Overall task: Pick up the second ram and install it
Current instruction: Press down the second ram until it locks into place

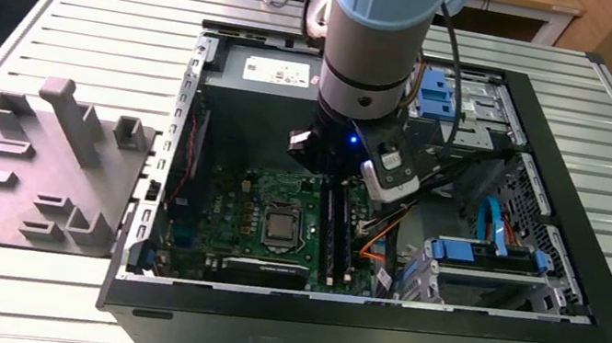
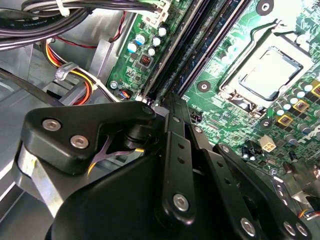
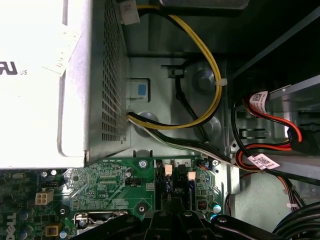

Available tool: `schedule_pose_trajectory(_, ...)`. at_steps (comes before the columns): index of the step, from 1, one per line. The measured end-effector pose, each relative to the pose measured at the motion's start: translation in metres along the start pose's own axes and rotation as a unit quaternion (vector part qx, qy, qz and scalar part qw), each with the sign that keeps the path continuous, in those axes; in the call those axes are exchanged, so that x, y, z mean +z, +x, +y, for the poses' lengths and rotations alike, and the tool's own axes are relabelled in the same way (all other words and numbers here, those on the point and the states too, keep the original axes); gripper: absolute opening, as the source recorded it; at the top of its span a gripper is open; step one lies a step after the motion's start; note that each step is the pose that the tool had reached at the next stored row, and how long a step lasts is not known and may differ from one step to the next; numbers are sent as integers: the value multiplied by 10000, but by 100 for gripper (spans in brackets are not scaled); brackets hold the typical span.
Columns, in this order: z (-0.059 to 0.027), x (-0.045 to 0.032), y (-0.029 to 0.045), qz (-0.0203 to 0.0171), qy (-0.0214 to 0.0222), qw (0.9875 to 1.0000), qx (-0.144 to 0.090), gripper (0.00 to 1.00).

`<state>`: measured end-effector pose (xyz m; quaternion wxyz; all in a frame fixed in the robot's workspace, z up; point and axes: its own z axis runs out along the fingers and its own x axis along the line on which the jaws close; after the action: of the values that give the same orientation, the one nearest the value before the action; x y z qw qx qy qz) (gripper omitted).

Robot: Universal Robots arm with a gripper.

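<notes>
My gripper [image 1: 337, 175] hangs low inside the open computer case [image 1: 583, 302], over the long black memory slots [image 1: 337, 228] of the green motherboard [image 1: 263, 206]. In the second wrist view its fingers close to one tip [image 2: 173, 98], which lies in line with the dark slots [image 2: 202, 42]. The first wrist view shows the gripper [image 3: 175, 216] just short of the slots' white end latches [image 3: 168, 170]. I cannot pick out the second ram from the dark slots. What lies between the fingertips is hidden.
The CPU socket [image 2: 267, 75] sits beside the slots. The grey power-supply box [image 3: 45, 85] and its yellow and black cables [image 3: 210, 100] lie beyond the board's edge. Blue drive brackets [image 1: 492, 254] sit in the case's right part. A grey fixture [image 1: 34, 163] stands on the table at the exterior view's left.
</notes>
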<state>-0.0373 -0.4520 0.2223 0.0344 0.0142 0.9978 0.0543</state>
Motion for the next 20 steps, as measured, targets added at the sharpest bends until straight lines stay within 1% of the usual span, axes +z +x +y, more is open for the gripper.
schedule_pose_trajectory(20,-5,41,3,1,2,10000,0,10)
